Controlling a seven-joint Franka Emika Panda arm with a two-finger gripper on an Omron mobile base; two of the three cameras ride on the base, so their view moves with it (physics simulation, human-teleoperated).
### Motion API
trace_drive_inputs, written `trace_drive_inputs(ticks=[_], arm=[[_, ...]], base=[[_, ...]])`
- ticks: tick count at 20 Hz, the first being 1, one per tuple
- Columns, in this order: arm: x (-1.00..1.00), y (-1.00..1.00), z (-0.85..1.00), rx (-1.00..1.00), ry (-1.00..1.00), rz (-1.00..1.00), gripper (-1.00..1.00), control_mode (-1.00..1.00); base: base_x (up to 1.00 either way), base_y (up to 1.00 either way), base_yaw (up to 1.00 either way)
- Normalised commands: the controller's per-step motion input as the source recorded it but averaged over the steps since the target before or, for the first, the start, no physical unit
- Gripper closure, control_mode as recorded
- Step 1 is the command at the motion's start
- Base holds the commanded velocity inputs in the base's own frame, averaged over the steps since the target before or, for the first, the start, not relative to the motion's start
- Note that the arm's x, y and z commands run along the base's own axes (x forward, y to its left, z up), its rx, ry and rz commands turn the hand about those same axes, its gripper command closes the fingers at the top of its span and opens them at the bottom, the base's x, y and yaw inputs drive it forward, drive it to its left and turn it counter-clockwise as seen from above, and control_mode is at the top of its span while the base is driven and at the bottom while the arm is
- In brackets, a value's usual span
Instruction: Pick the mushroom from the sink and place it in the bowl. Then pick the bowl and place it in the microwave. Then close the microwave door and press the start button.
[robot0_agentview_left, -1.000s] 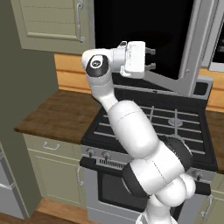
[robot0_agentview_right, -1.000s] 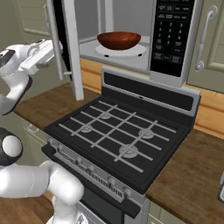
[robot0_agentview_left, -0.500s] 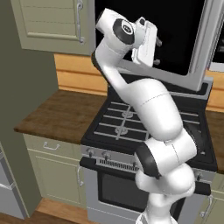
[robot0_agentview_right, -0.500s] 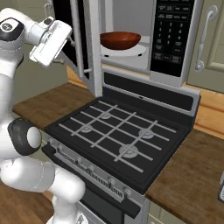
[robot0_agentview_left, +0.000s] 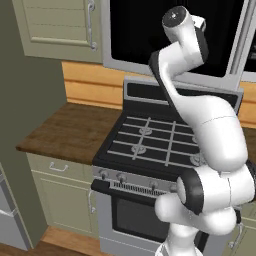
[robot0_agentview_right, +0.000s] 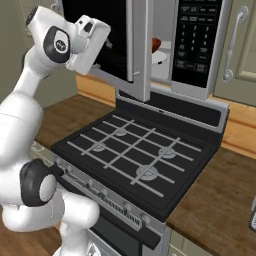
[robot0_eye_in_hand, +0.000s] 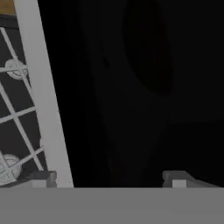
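Gripper (robot0_eye_in_hand: 111, 177) jaws stand wide apart at the bottom of the hand view, one tip low left and the other low right, with nothing between them. Directly ahead of the tips is the black glass of the microwave door (robot0_eye_in_hand: 144, 87), very close; whether the tips touch it cannot be told. The door's light-grey frame runs as a slanted pale bar down the left of that view, with stove grates (robot0_eye_in_hand: 13, 118) beyond it at far left.

In the right base view the hand sits in the upper left of the frame, its dark tips (robot0_agentview_right: 107, 44) pointing at the outer face of the microwave door (robot0_agentview_right: 107, 35), which swings partly open, its grey edge upright at upper centre. Behind that edge, in the narrow gap, a sliver of the reddish-brown bowl (robot0_agentview_right: 155, 44) rests on the white plate inside the microwave (robot0_agentview_right: 197, 45), whose dark control strip fills the upper right. The mushroom is too small or hidden to make out.

In the left base view the door's black window (robot0_agentview_left: 135, 30) spans the top, the arm's wrist raised in front of it at upper right, above the black stove (robot0_agentview_left: 155, 145)
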Motion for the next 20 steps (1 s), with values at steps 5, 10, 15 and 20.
trace_drive_inputs(ticks=[5, 10, 15, 20], arm=[[0.71, -0.42, -0.02, 0.36, -0.53, 0.08, -1.00, -1.00], [0.49, -0.29, 0.00, 0.37, -0.34, 0.00, -1.00, -1.00], [0.40, -0.09, 0.05, 0.31, -0.30, 0.00, -1.00, -1.00], [0.66, -0.30, 0.00, 0.19, -0.23, 0.00, -1.00, -1.00]], base=[[0.00, 0.00, 0.00], [0.00, 0.00, 0.00], [0.00, 0.00, 0.00], [0.00, 0.00, 0.00]])
